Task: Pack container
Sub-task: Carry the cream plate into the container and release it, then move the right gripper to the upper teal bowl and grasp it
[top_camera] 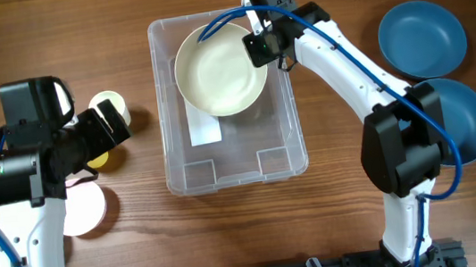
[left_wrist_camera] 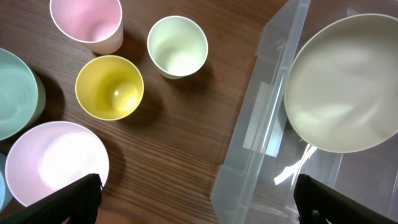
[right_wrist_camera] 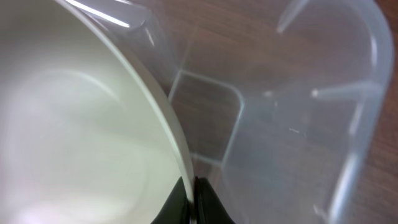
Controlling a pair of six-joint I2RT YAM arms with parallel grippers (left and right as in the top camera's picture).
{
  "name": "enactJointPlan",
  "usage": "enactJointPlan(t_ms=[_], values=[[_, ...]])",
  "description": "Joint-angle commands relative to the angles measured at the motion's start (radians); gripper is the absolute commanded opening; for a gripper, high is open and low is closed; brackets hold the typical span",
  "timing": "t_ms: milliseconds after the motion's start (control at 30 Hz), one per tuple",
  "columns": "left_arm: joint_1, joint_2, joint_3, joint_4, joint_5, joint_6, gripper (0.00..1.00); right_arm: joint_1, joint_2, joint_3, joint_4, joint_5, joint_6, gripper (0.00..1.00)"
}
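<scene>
The clear rectangular container (top_camera: pixel 295 158) stands mid-table, a white label (top_camera: pixel 204 128) on its bottom. My right gripper (top_camera: pixel 261 39) is shut on the rim of a large cream bowl (top_camera: pixel 220 68) and holds it tilted over the container's far half. In the right wrist view the jaws (right_wrist_camera: pixel 189 202) pinch the bowl's rim (right_wrist_camera: pixel 158 118), the container's corner (right_wrist_camera: pixel 348 112) beyond. My left gripper (top_camera: pixel 110 128) is open and empty left of the container, over the cups. The left wrist view shows the bowl (left_wrist_camera: pixel 348 87) and the container's wall (left_wrist_camera: pixel 261 118).
Left of the container stand a cream cup (left_wrist_camera: pixel 178 46), a yellow cup (left_wrist_camera: pixel 109 87), a pink cup (left_wrist_camera: pixel 87 22), a pink bowl (left_wrist_camera: pixel 56 162) and a pale green bowl (left_wrist_camera: pixel 15 93). Two blue bowls (top_camera: pixel 422 38) (top_camera: pixel 465 118) lie at the right.
</scene>
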State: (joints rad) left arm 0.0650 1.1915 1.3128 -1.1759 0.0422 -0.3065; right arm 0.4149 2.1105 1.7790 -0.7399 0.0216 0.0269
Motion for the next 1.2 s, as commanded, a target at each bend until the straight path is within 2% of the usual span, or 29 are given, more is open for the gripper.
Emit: enactJointPlan(t_ms=[0, 100, 167, 233, 300, 367, 400, 533, 600, 700, 867, 1167], values=[[0.005, 0.0, 0.017, 0.008, -0.01, -0.016, 1.0, 0.003, 0.014, 0.01, 0.045, 0.012, -0.009, 0.06], [0.005, 0.0, 0.017, 0.009, -0.01, -0.016, 1.0, 0.003, 0.014, 0.01, 0.049, 0.012, -0.008, 0.19], [0.005, 0.0, 0.017, 0.009, -0.01, -0.016, 1.0, 0.003, 0.013, 0.01, 0.047, 0.012, -0.009, 0.35], [0.005, 0.0, 0.017, 0.008, -0.01, -0.016, 1.0, 0.003, -0.011, 0.011, 0.041, 0.013, -0.002, 0.43], [0.005, 0.0, 0.017, 0.008, -0.01, -0.016, 1.0, -0.006, -0.088, 0.011, 0.034, 0.014, 0.003, 0.59], [0.005, 0.0, 0.017, 0.008, -0.01, -0.016, 1.0, -0.044, -0.218, 0.011, 0.025, 0.087, 0.067, 0.61], [0.005, 0.0, 0.017, 0.009, -0.011, -0.016, 1.0, -0.108, -0.326, 0.011, 0.015, 0.14, 0.12, 0.64], [0.005, 0.0, 0.017, 0.008, -0.01, -0.016, 1.0, -0.344, -0.414, 0.01, -0.094, 0.132, 0.1, 0.67], [0.005, 0.0, 0.017, 0.008, -0.01, -0.016, 1.0, -0.444, -0.343, -0.008, -0.165, 0.103, 0.004, 0.73], [0.005, 0.0, 0.017, 0.007, -0.01, -0.016, 1.0, -0.491, -0.163, -0.008, -0.219, 0.098, -0.08, 0.79], [0.005, 0.0, 0.017, 0.009, -0.01, -0.016, 1.0, -0.494, 0.047, -0.008, -0.19, 0.102, -0.054, 0.8], [0.005, 0.0, 0.017, 0.008, -0.01, -0.016, 1.0, -0.514, 0.117, -0.008, -0.098, 0.102, -0.05, 0.83]])
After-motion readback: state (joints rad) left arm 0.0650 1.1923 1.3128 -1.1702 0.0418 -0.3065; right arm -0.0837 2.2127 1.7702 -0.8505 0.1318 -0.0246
